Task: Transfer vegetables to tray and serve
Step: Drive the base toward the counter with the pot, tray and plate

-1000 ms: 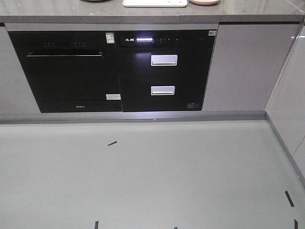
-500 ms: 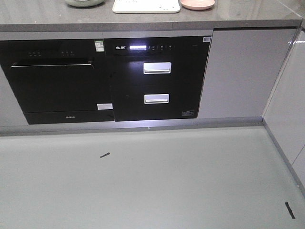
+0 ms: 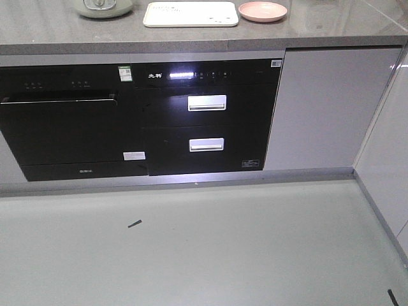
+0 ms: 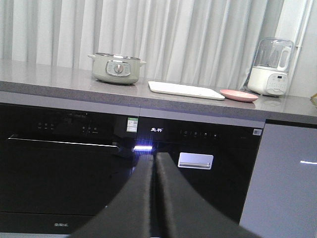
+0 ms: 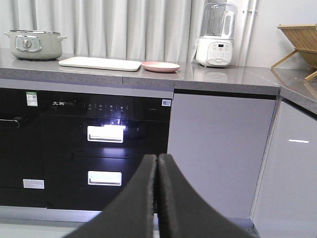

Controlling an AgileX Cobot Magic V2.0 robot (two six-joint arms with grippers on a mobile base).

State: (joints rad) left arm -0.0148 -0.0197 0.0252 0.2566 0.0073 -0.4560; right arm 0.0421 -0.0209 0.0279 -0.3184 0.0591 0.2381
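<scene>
Resting on counter [image 3: 331, 25], tray [image 3: 191, 14] well beyond left claw [image 4: 154, 157], right claw [image 5: 157, 158]; both closed, empty.

Tray [image 3: 190, 14]: cream-white. Plate [image 3: 262, 11]: pink. Pot [image 4: 106, 72]: pale green. Countertop [image 3: 331, 25]: speckled grey. Appliance fronts [image 3: 204, 118]: black. Curtain [image 4: 148, 34]: pale grey.

The front view now takes in more of the counter [image 3: 51, 29]. The tray [image 3: 190, 13], cut off at the top edge a second ago, shows almost whole, as does the plate [image 3: 262, 11] beside it. The pot [image 3: 102, 6] comes into sight toward the counter's left end. The black appliances [image 3: 204, 115] sit lower and further left in frame. The tape mark [image 3: 134, 224] on the floor lies lower and further left too.
</scene>
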